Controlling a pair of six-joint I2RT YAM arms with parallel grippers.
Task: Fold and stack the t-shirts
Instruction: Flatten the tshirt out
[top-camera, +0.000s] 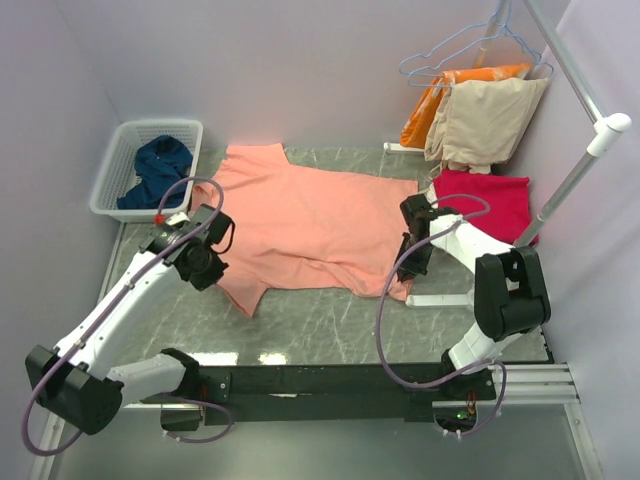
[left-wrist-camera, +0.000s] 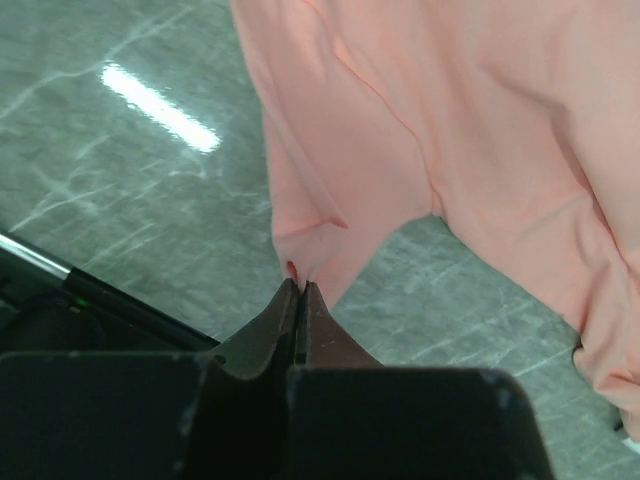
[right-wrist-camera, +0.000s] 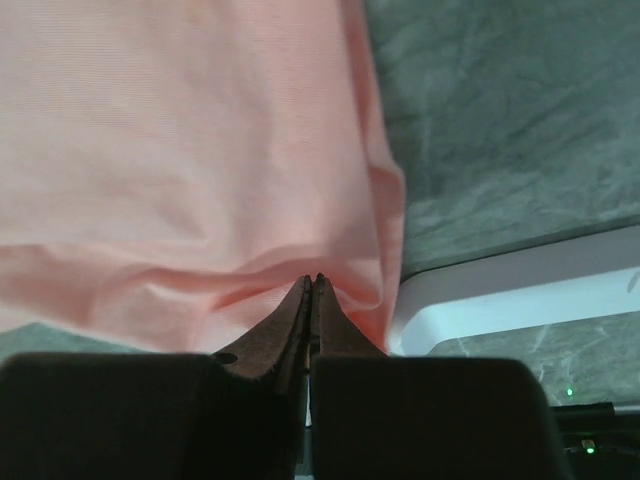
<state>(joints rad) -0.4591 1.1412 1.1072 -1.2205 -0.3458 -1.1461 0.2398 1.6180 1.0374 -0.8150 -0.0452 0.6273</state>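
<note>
A salmon-pink t-shirt (top-camera: 310, 225) lies spread across the middle of the green marbled table (top-camera: 320, 320). My left gripper (top-camera: 222, 238) is at its left edge. In the left wrist view the jaws (left-wrist-camera: 298, 286) are shut, pinching a gathered corner of the pink cloth (left-wrist-camera: 420, 130). My right gripper (top-camera: 408, 262) is at the shirt's right edge, and its jaws (right-wrist-camera: 316, 279) are shut on a fold of the pink cloth (right-wrist-camera: 180, 140). A crimson-red t-shirt (top-camera: 488, 200) lies at the right. A navy-blue t-shirt (top-camera: 155, 172) is bunched in a basket.
The white slatted basket (top-camera: 115, 165) stands at the back left. A clothes rack pole (top-camera: 570, 185) rises at the right, with orange (top-camera: 432, 105) and beige (top-camera: 490, 120) garments on a hanger. Its white base bar (right-wrist-camera: 500, 290) lies just right of my right gripper.
</note>
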